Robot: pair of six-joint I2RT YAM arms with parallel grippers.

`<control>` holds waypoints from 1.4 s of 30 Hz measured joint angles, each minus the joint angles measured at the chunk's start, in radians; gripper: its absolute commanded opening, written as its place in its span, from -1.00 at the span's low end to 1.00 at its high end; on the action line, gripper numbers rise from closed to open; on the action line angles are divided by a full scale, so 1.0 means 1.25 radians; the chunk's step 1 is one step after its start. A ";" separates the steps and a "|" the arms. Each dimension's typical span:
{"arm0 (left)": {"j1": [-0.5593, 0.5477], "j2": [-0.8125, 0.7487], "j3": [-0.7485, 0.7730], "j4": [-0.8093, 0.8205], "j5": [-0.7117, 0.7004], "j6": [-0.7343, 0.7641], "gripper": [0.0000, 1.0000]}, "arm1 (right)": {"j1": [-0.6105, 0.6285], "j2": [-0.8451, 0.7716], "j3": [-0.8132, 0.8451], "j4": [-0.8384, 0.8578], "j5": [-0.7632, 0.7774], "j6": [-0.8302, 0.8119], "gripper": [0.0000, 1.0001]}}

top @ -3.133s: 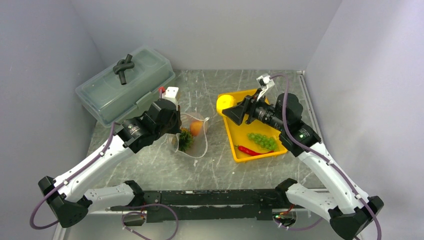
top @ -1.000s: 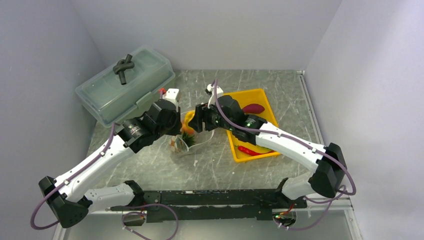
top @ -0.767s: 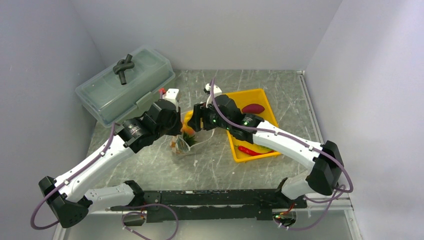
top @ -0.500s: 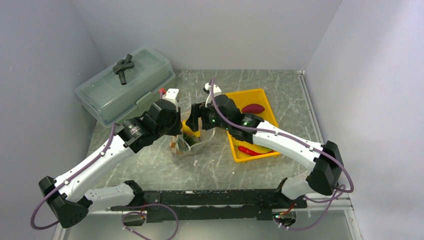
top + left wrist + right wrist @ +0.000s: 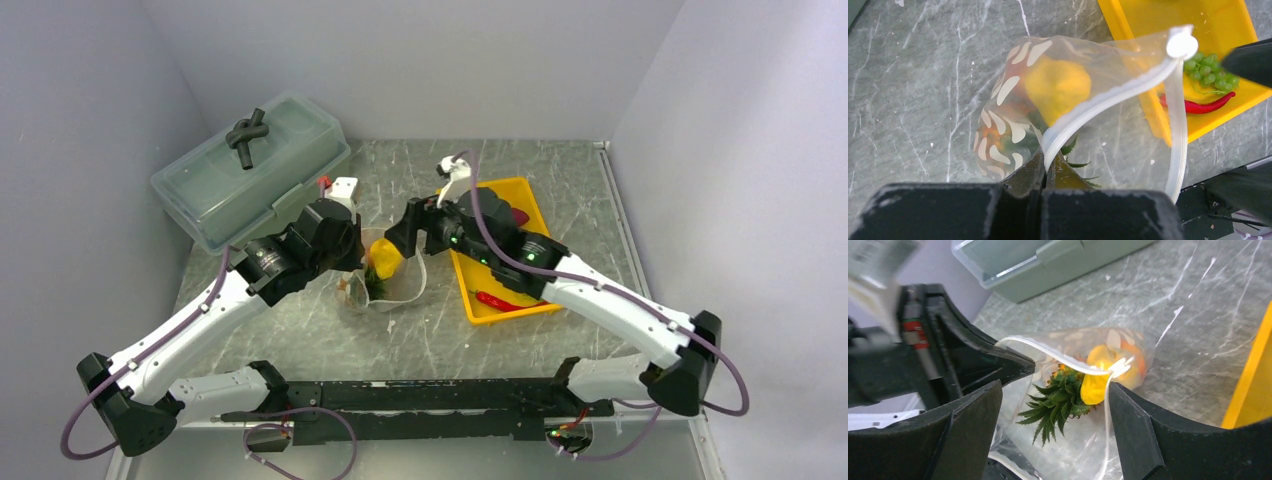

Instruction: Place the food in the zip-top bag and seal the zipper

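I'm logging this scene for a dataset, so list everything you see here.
zip-top bag: one, clear with white marks, table centre, mouth held open
zipper: one, whitish, along bag mouth
yellow fruit: one, inside bag
pineapple: one, orange with green crown, inside bag
grape bunch: one, green, in tray
chili: one, red, in tray
tray: one, yellow, right of bag
lidded box: one, translucent grey, far left
black object: one, on box lid
table: one, grey marbled, under everything
left gripper: shut on the bag's rim
right gripper: open, empty, by bag mouth
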 measured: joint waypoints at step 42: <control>0.000 0.006 0.000 0.002 0.000 0.003 -1.00 | -0.288 -0.076 -0.080 -0.326 0.310 -0.057 0.95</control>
